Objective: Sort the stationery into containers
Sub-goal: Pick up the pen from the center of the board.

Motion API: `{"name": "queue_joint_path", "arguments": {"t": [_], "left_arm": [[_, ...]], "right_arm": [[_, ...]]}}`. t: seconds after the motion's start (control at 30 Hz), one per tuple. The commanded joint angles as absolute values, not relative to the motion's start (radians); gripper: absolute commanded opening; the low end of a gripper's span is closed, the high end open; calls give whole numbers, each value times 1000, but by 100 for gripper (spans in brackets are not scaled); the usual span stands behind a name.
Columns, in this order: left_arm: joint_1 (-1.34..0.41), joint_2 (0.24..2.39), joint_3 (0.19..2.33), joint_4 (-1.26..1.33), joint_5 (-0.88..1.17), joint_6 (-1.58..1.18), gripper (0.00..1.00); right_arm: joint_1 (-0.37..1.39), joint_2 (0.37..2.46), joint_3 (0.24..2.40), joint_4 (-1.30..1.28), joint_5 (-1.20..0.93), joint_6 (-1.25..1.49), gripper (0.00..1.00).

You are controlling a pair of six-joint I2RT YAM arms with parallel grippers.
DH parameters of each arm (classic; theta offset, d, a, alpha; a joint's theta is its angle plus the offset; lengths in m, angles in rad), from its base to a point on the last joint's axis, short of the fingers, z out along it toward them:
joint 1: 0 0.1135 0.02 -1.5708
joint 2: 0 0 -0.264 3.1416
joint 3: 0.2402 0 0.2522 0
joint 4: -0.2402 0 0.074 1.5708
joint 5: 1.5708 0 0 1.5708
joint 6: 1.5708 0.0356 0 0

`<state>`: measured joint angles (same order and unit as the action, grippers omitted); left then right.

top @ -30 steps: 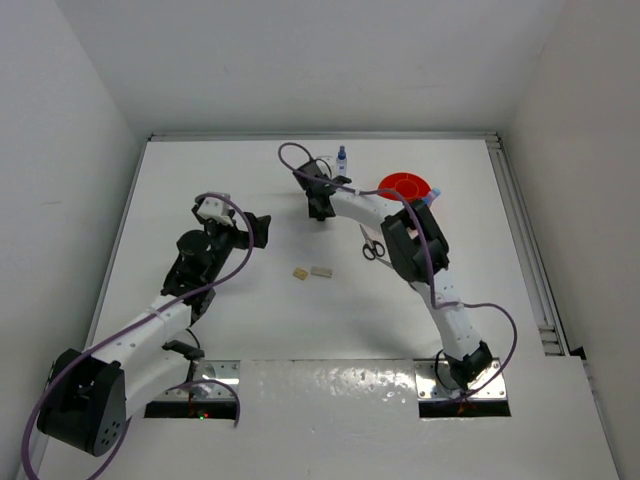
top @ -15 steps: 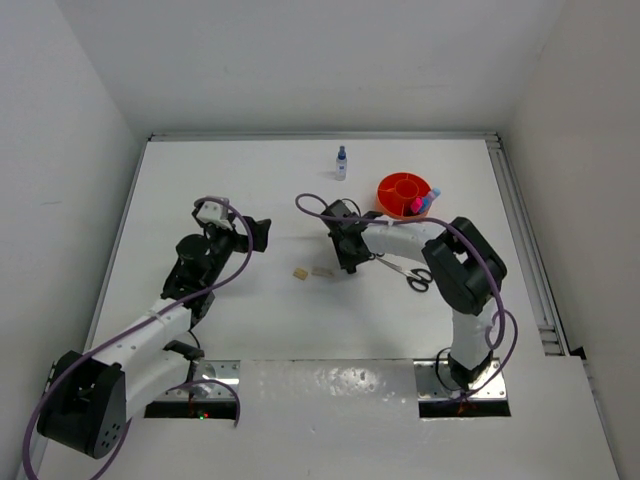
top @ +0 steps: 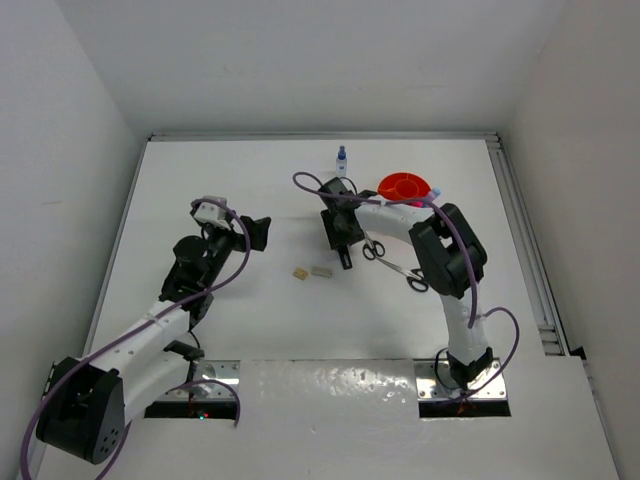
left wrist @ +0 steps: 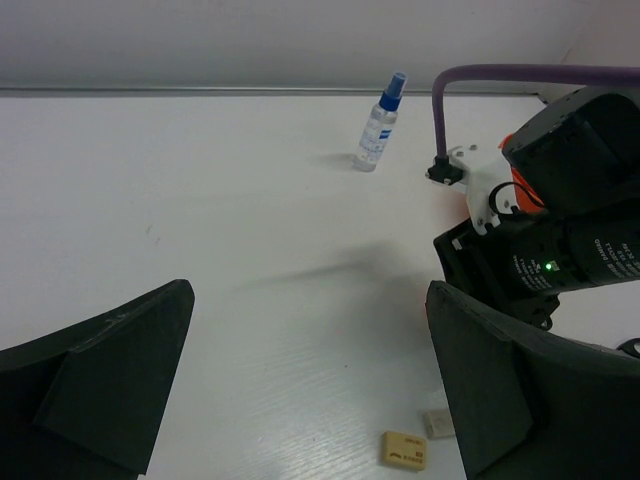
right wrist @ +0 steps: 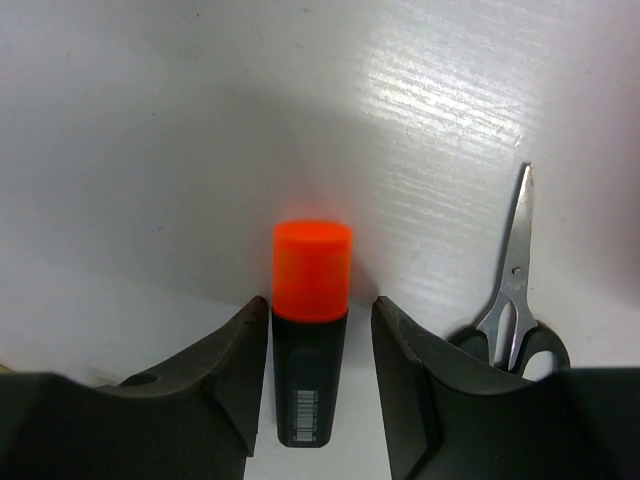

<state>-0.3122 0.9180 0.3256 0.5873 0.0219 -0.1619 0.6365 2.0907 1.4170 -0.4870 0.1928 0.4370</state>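
A black marker with an orange cap (right wrist: 311,340) lies on the white table between my right gripper's (right wrist: 320,310) fingers. The left finger touches it and a gap shows on the right, so the jaws are open around it. In the top view the right gripper (top: 343,252) is mid-table and hides part of the marker. My left gripper (left wrist: 310,380) is open and empty, held above the table (top: 257,232). A beige eraser (left wrist: 404,450) and a grey eraser (left wrist: 437,423) lie just ahead of it. The round orange tub (top: 403,186) stands at the back right.
A small blue-capped bottle (top: 341,160) stands at the back, left of the tub. One pair of scissors (top: 372,248) lies right of the right gripper, another (top: 414,279) further right. Pink and blue marker caps (top: 428,197) stick out of the tub.
My right gripper came from the back near the bottle to mid-table and now straddles the orange-capped marker. The right arm's elbow swung about. The left arm barely moved.
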Motion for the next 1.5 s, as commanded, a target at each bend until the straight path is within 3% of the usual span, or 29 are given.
{"name": "queue_joint_path", "arguments": {"t": [0.0, 0.07, 0.17, 0.2, 0.23, 0.37, 0.47, 0.57, 0.73, 0.97, 1.3, 1.4, 1.47], "left_arm": [[-301, 900, 314, 641, 20, -166, 99], [-298, 900, 313, 643, 20, -164, 99], [-299, 899, 313, 641, 20, -164, 99], [-298, 899, 314, 640, 20, -163, 99], [-299, 897, 313, 638, 20, -164, 99], [-298, 900, 319, 643, 64, -155, 99], [-299, 905, 322, 682, 213, -117, 98], [-308, 917, 319, 750, 494, -49, 92], [-339, 953, 327, 804, 613, -25, 91], [-371, 968, 350, 857, 566, -32, 98], [-402, 1002, 359, 910, 471, -106, 99], [-403, 1008, 364, 888, 356, -121, 92], [-402, 1006, 367, 879, 282, -130, 80]], "right_arm": [[634, 2118, 1456, -514, 184, 423, 45], [634, 2123, 1459, -511, 181, 428, 44], [634, 2122, 1457, -520, 172, 428, 16], [634, 2115, 1453, -519, 167, 425, 1], [634, 2109, 1447, -514, 147, 422, 0], [620, 2021, 1428, -457, 80, 403, 0], [604, 1895, 1421, -382, 23, 411, 0], [604, 1731, 1358, -159, -17, 426, 0], [649, 1563, 1230, 99, -23, 475, 0], [724, 1513, 1143, 317, -3, 526, 0], [808, 1503, 1108, 393, 14, 532, 0], [831, 1497, 1101, 393, 11, 538, 0], [844, 1497, 1091, 387, 11, 540, 0]]}}
